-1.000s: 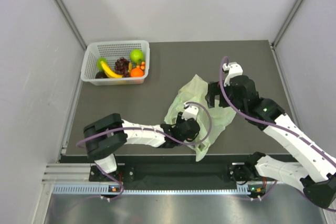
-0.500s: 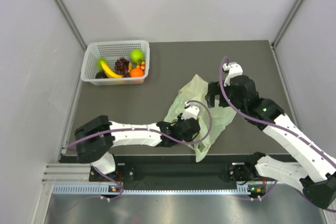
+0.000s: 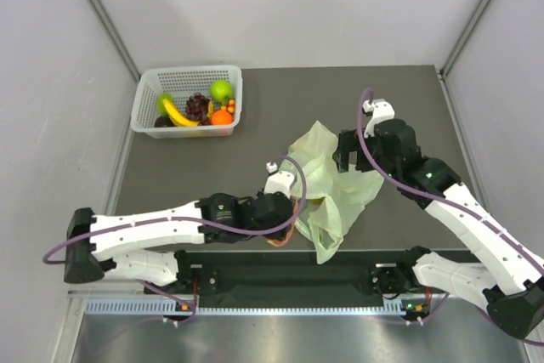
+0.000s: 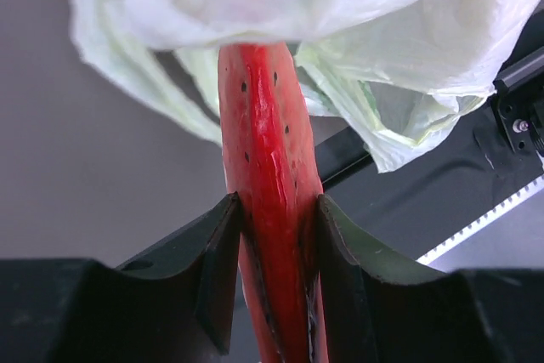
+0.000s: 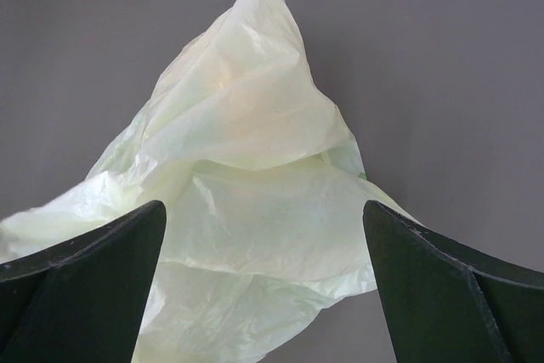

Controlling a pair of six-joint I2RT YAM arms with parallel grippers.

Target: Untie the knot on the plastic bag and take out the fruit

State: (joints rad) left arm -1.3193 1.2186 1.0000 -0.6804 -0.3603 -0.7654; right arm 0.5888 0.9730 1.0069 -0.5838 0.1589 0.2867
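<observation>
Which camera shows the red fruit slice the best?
The left wrist view: the glossy red toy wedge with dark seed dots fills the middle, pinched by the left end effector, its top under the thin pale green plastic bag. The top view shows only a reddish sliver. The right wrist view shows just the bag.

Red wedge [image 4: 270, 167] tip under bag [image 4: 340, 6] (base cropped)

The dark grey table [image 3: 255, 125] carries two things. A white lattice basket [image 3: 189, 70] stands at its far left corner. A crumpled pale green plastic bag [image 3: 316, 146] lies right of the middle, reaching the near edge, well apart from the basket.
</observation>
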